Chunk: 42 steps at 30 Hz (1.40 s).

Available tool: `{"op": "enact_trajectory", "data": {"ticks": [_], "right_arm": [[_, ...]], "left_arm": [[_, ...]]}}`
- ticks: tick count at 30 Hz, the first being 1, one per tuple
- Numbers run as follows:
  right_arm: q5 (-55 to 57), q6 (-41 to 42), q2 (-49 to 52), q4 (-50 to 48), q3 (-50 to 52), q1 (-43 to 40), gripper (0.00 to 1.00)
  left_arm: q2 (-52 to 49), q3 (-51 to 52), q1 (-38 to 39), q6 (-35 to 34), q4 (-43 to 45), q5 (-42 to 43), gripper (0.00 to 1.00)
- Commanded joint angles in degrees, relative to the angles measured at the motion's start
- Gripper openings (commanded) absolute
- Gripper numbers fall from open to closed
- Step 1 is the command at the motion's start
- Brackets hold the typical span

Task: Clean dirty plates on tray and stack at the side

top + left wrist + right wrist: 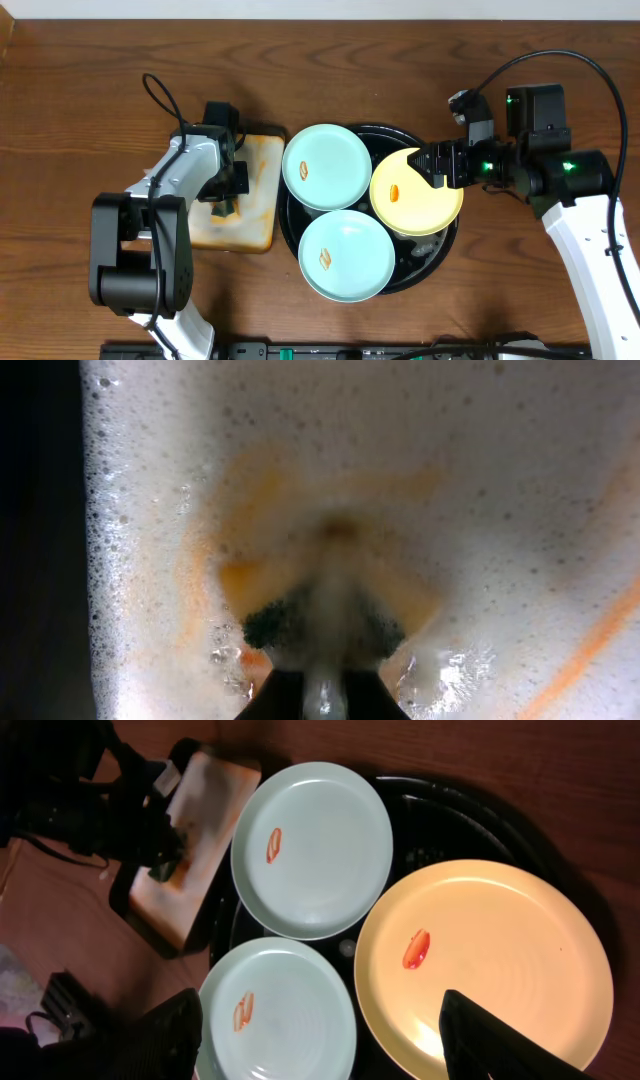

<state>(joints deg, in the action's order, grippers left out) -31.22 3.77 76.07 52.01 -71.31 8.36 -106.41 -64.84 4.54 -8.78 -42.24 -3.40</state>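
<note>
1. Across the whole overhead view, a brown wooden surface (80,80) is carrying everything, with one arm reaching in from each side.
2. At its middle, the black tray (380,132), round and glossy with a raised rim, is sitting with all three plates on it.
3. Just beside its left rim, a cream tray (255,200) is lying. It is rectangular and stained orange, and the left wrist view is showing it wet with foam (150,480).
4. Of the plates, the far mint plate (327,167) is overhanging the black tray's left rim toward the cream tray. The near mint plate (346,255) is jutting past the front rim. The yellow plate (415,195) is resting on the right side, and its edge looks to be lying close beside both mint plates.
5. The right hand (437,165) is hovering above the yellow plate's far right edge. Its fingers (480,1040) are standing wide apart, gripping nothing.
6. The left hand (225,195) is pointing down onto the cream tray, with its fingers drawn narrow.
7. Between those fingers, what seems to be a dark sponge (265,625) is pressing into the foam, though the close view is too blurred to be sure.
8. Each plate is showing a small orange smear (396,193) near its middle.
</note>
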Motion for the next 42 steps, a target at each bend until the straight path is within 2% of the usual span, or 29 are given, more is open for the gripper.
{"op": "enact_trajectory", "data": {"ticks": [1,4,10,13,15,19,25,28,30,33,34,42], "right_arm": [[0.13,0.44,-0.13,0.09,-1.22,-0.68,0.73],[0.13,0.44,-0.13,0.09,-1.22,-0.68,0.73],[0.13,0.46,-0.13,0.07,-1.22,-0.68,0.73],[0.13,0.46,-0.13,0.09,-1.22,-0.68,0.73],[0.13,0.46,-0.13,0.09,-1.22,-0.68,0.73],[0.13,0.48,-0.13,0.09,-1.22,-0.68,0.73],[0.11,0.48,-0.13,0.09,-1.22,-0.66,0.73],[0.11,0.48,-0.13,0.09,-1.22,-0.68,0.73],[0.11,0.48,-0.13,0.09,-1.22,-0.68,0.73],[0.11,0.48,-0.13,0.13,-1.22,-0.68,0.73],[0.11,0.48,-0.13,0.13,-1.22,-0.68,0.73],[0.13,0.46,-0.13,0.09,-1.22,-0.68,0.73]], "left_arm": [[0.24,-1.25,-0.35,0.15,-0.72,0.39,0.07],[4.11,-2.99,-0.35,0.15,-2.43,1.77,0.09],[14.75,-5.05,-0.35,-0.04,-4.26,5.77,0.53],[17.20,-4.98,-0.35,-0.07,-5.92,5.77,0.61],[17.27,-4.50,-0.35,-0.59,-7.85,5.75,0.61],[15.85,-0.98,-0.35,-2.75,-8.87,5.29,0.61],[10.78,6.08,-0.35,-2.69,-2.29,5.33,0.61],[7.28,6.27,-0.35,-2.69,-0.61,5.38,0.48],[5.31,6.27,-0.35,-2.69,0.46,6.08,0.33],[3.02,6.27,-0.35,-2.67,1.22,7.78,0.19],[2.67,6.27,-0.35,-2.67,1.18,8.22,0.09],[7.48,0.13,-0.35,-2.69,-5.38,9.42,0.09]]}}
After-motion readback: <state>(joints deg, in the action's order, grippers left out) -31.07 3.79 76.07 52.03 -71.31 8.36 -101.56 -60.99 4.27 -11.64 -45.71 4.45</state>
